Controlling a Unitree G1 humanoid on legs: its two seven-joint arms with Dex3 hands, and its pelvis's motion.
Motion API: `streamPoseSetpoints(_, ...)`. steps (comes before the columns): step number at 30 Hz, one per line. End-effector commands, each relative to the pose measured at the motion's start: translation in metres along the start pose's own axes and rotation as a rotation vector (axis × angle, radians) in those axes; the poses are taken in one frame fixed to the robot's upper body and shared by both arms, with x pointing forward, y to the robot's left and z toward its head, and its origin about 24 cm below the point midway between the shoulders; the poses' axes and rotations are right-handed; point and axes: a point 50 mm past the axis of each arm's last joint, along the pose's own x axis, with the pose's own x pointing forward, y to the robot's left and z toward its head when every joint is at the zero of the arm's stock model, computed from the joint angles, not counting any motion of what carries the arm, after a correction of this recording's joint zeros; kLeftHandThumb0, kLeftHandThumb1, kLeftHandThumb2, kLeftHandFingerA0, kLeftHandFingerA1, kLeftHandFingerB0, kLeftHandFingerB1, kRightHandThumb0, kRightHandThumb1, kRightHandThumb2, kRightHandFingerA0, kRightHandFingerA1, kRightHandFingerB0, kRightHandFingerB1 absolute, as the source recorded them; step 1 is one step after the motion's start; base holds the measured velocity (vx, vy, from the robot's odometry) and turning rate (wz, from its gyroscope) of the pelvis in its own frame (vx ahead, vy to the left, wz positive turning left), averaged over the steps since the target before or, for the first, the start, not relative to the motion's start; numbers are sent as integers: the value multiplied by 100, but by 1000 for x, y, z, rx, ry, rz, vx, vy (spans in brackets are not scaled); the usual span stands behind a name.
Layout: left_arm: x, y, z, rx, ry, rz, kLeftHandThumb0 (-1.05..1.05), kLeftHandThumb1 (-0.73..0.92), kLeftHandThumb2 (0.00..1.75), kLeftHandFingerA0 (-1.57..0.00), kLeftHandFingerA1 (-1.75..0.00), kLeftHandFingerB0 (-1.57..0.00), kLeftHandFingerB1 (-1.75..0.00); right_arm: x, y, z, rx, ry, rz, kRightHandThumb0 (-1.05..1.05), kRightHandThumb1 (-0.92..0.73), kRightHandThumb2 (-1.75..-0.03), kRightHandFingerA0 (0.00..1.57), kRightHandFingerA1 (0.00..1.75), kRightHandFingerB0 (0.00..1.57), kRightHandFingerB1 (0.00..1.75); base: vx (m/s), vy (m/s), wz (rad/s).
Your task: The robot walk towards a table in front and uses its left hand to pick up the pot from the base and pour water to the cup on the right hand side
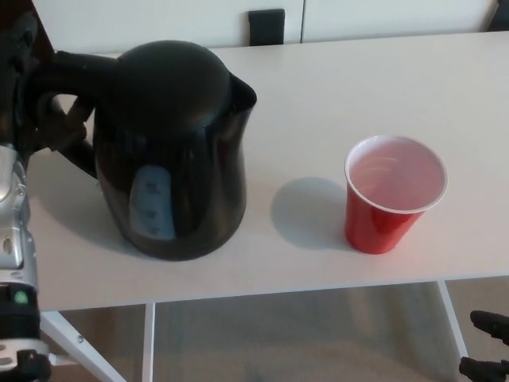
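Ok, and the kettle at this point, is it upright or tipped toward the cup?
Upright. The black kettle stands level with its spout up, well left of the red cup; the left hand is on its handle.
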Motion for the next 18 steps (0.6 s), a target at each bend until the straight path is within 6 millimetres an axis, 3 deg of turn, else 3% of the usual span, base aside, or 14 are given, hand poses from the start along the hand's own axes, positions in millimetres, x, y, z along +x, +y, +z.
streamPoseSetpoints(1, -3, -2, -4, -66, 71, -158, -68, 42, 75, 0, 0, 0, -1, 3, -5, 6, -18, -26, -14, -23, -53, -55, 71, 49, 39, 36, 0, 0, 0)
streamPoseSetpoints(7, -9, -6, 0, 65, 93, -290, -69, 42, 77, 0, -3, 0, 0, 4, -7, 11, -22, -34, -13, -23, -52, -55, 71, 50, 37, 36, 0, 0, 0)
streamPoseSetpoints(18, -19, -15, 3, 84, 101, -367, -71, 43, 77, 0, -2, 0, 0, 5, -6, 13, -9, -51, 4, -21, -52, -55, 71, 52, 38, 37, 0, 0, 0)
